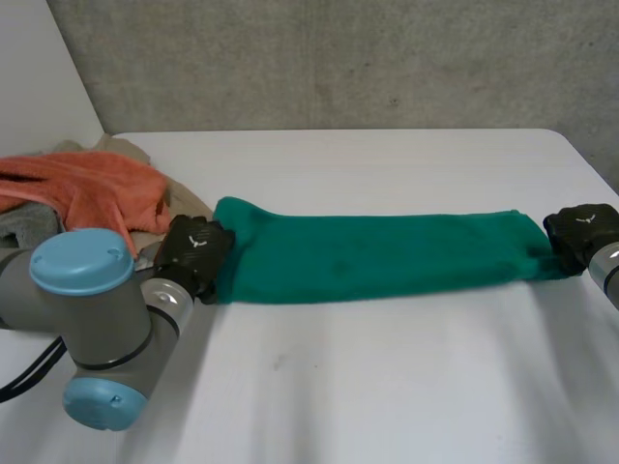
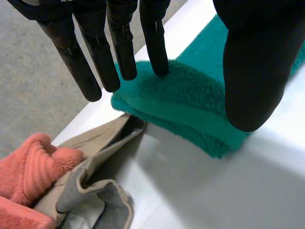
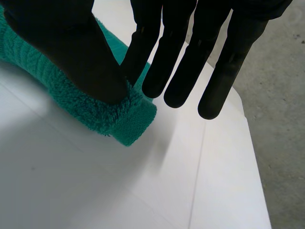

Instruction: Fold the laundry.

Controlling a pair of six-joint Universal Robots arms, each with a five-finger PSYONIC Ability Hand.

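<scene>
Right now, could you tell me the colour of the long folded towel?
Teal green towel; head view shows it best.

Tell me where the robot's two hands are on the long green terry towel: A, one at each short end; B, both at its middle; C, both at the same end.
A: the left hand is at one end of the long green terry towel, the right hand at the opposite end.
</scene>
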